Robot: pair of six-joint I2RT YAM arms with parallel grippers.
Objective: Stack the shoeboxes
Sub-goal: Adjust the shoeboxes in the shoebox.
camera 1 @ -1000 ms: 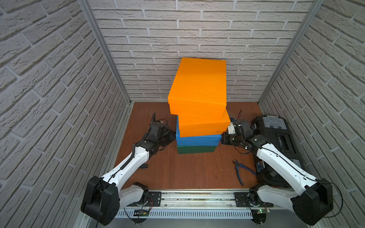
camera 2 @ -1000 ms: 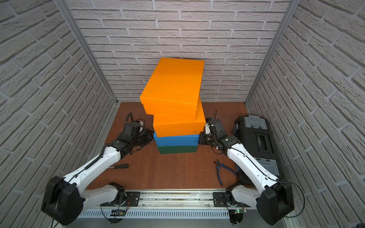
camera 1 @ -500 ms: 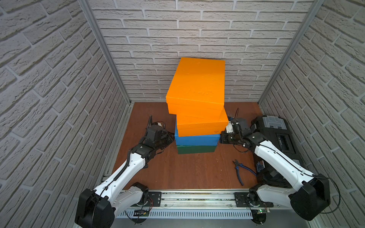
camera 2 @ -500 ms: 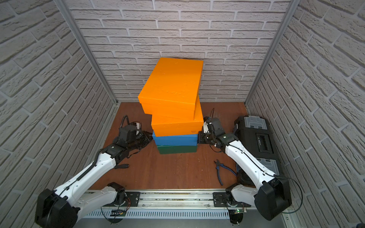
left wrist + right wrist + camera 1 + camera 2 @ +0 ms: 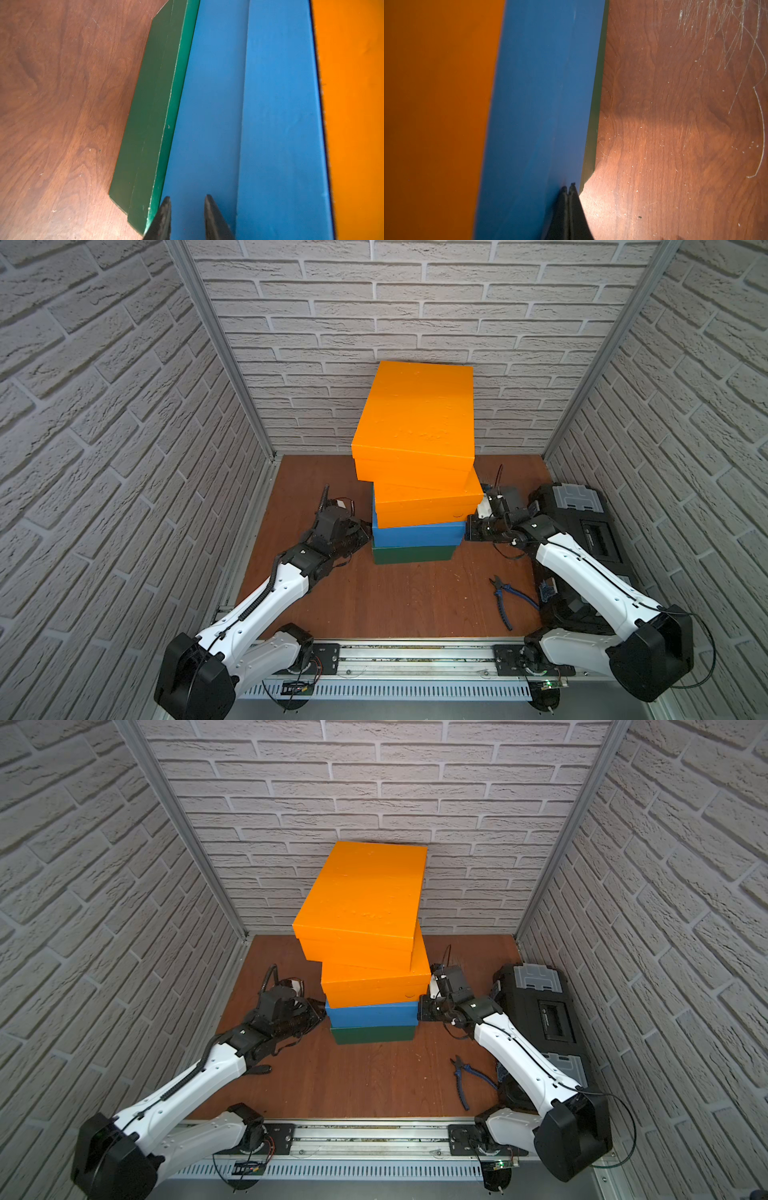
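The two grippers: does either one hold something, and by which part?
Neither holds anything. The left gripper, jaws slightly apart, and the shut right gripper only have their tips at opposite sides of the blue shoebox.

Robot lab test cell, brick-print panels (image 5: 415, 302) enclosing it between aluminium posts (image 5: 216, 344), two robot arms (image 5: 282, 589) sitting on a metal rail (image 5: 415, 653), black tool case (image 5: 598, 531) lying near the right gripper (image 5: 468, 529), pliers (image 5: 498, 591) in front of that gripper (wooden board (image 5: 395, 601) underneath).
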